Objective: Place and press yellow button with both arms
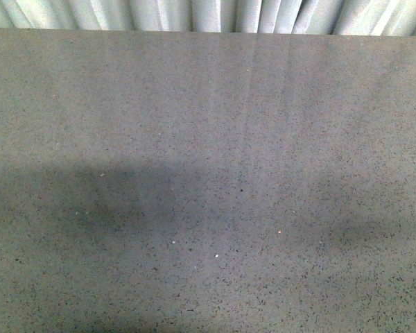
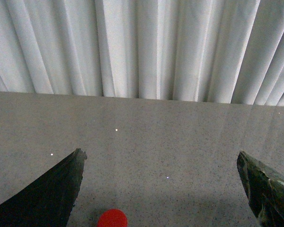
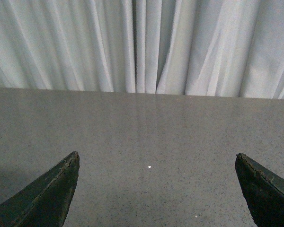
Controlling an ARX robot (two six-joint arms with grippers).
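The yellow button does not show in any view. In the left wrist view my left gripper [image 2: 160, 153] is open above the grey speckled table [image 2: 180, 123], with nothing between its dark fingers [image 2: 57, 189]. A small round red cap [image 2: 112, 218] sits at the picture's edge, close to one finger. In the right wrist view my right gripper [image 3: 157, 155] is open too, with only bare table [image 3: 151, 123] between its fingers [image 3: 52, 194]. Neither arm appears in the front view.
The front view holds only a strip of white curtain and the grey speckled table [image 1: 208, 139], with soft shadows across its near half. A white pleated curtain [image 1: 194, 14] hangs behind the far edge and fills the background of both wrist views, curtain [image 2: 142, 47] and curtain [image 3: 142, 42].
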